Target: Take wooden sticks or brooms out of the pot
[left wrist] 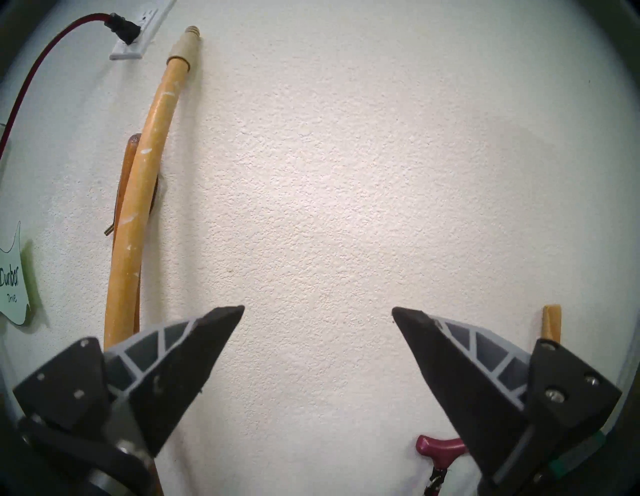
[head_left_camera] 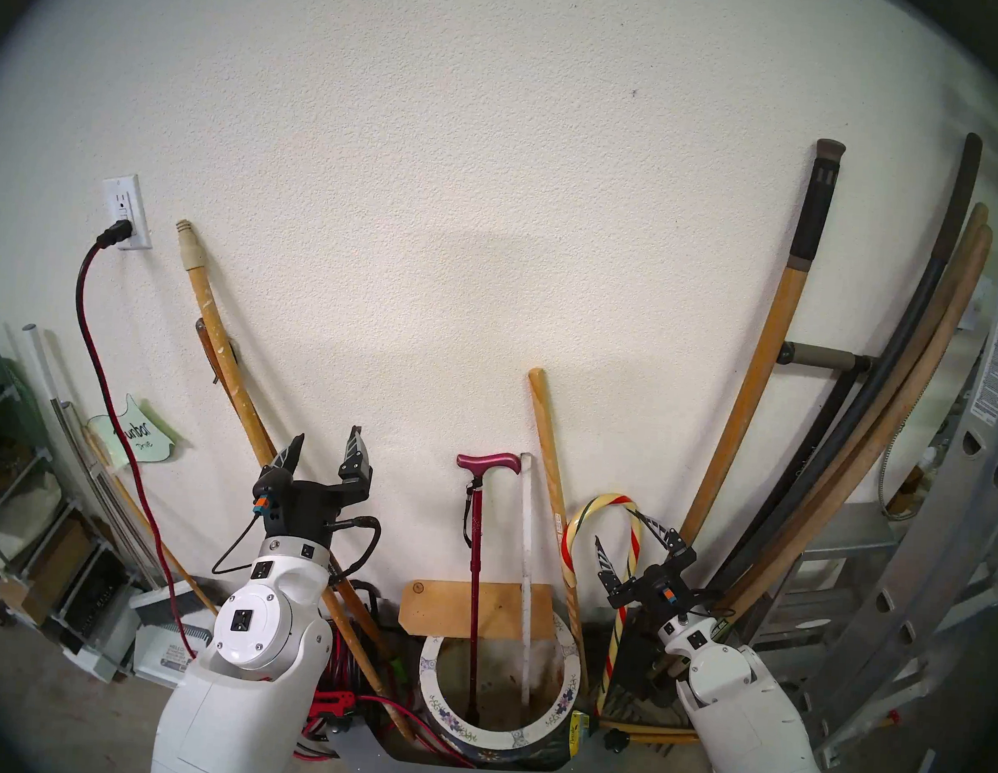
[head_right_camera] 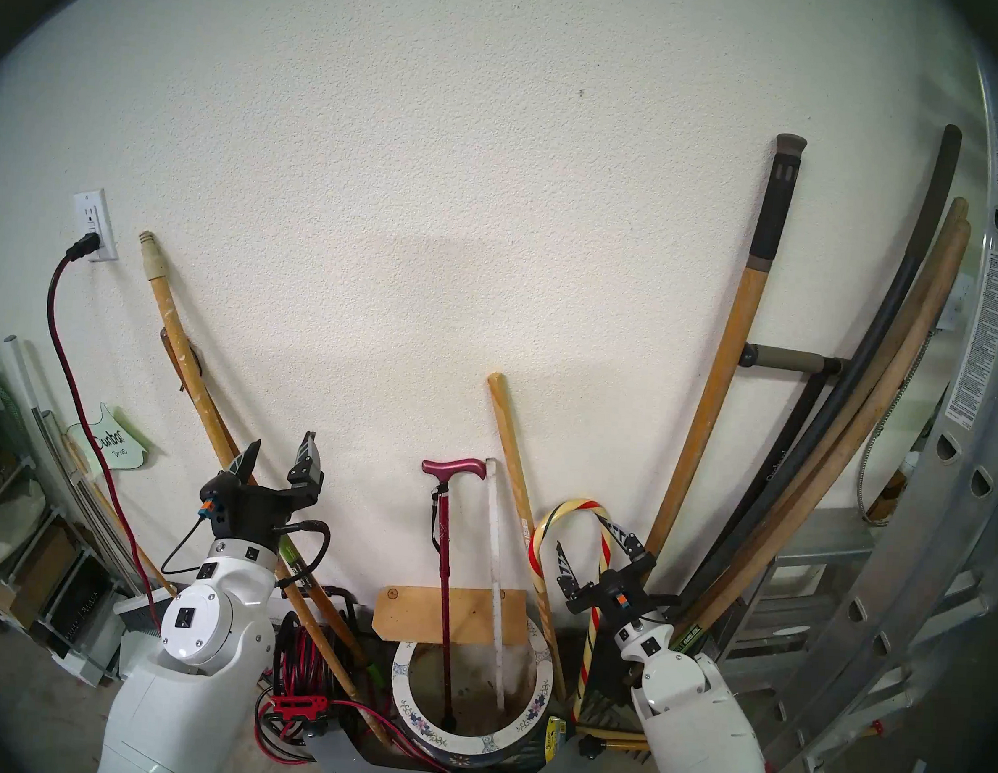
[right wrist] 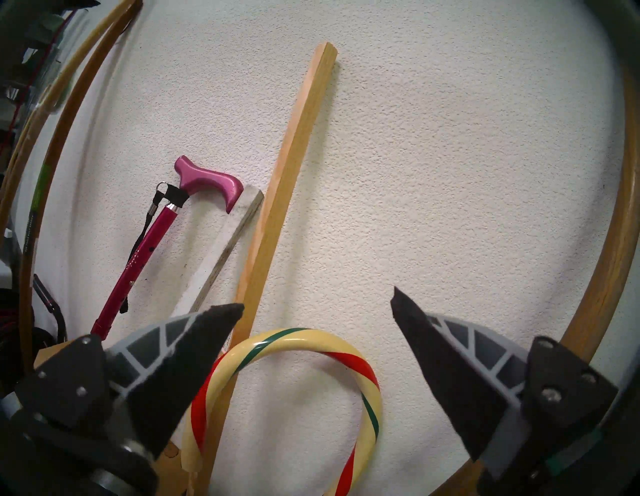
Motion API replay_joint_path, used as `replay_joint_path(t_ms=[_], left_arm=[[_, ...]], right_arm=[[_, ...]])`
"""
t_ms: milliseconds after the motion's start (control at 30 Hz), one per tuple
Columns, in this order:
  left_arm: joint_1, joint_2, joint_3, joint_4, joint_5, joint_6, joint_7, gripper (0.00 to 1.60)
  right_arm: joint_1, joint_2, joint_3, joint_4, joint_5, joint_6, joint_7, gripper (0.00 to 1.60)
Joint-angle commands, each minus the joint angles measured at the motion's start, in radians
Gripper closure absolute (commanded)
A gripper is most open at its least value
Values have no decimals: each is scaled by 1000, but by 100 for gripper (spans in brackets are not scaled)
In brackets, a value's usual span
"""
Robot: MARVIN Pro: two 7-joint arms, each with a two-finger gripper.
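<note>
The magenta walking cane [head_left_camera: 470,556] and the thin white slat [head_left_camera: 527,559] stand in the flowered ceramic pot [head_left_camera: 568,693], feet on its stained floor, tops leaning on the wall past the far rim. Both look light and rigid; the cane's smooth metal shaft may slip, so a hold just under its T-handle seems safest, while the slat is best pinched across its flat faces. The striped candy-cane stick [head_left_camera: 628,566] already stands outside, just beside the pot's right rim, its hook glossy, cream with red and green spirals. The right gripper [head_left_camera: 630,537] hangs unclenched around that hook, grasping nothing; the left gripper [head_left_camera: 327,445] is likewise spread wide and empty, well left of the cane.
</note>
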Motion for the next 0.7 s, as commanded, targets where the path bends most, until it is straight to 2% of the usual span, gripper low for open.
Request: replay_joint_path(t_ms=[0, 33, 167, 200, 267, 333, 500, 567, 667], left_arm=[[-24, 44, 32, -14, 9, 120, -7, 0], [-36, 68, 52, -5, -12, 120, 1, 0], [-69, 80, 74, -1, 1, 215, -18, 0], [-75, 90, 85, 7, 2, 215, -19, 0], [-89, 93, 88, 12, -9, 279, -38, 0], [-105, 110, 102, 33, -47, 282, -46, 0], [-144, 103, 86, 59, -165, 400, -104, 0], [-169, 107, 97, 87, -161, 437, -119, 0], [-203, 99, 117, 136, -167, 451, -135, 0]], right_arm=[[4, -3, -4, -4, -2, -1, 1, 0], [4, -3, -4, -4, -2, -1, 1, 0], [4, -2, -4, -3, -2, -1, 1, 0], [5, -2, -4, -3, -2, -1, 1, 0], [5, -2, -4, -3, -2, -1, 0, 0], [5, -2, -4, -3, -2, -1, 0, 0], [5, -2, -5, -3, -1, -1, 0, 0], [5, -2, -5, -3, -1, -1, 0, 0], [5, -2, -5, -3, -1, -1, 0, 0]])
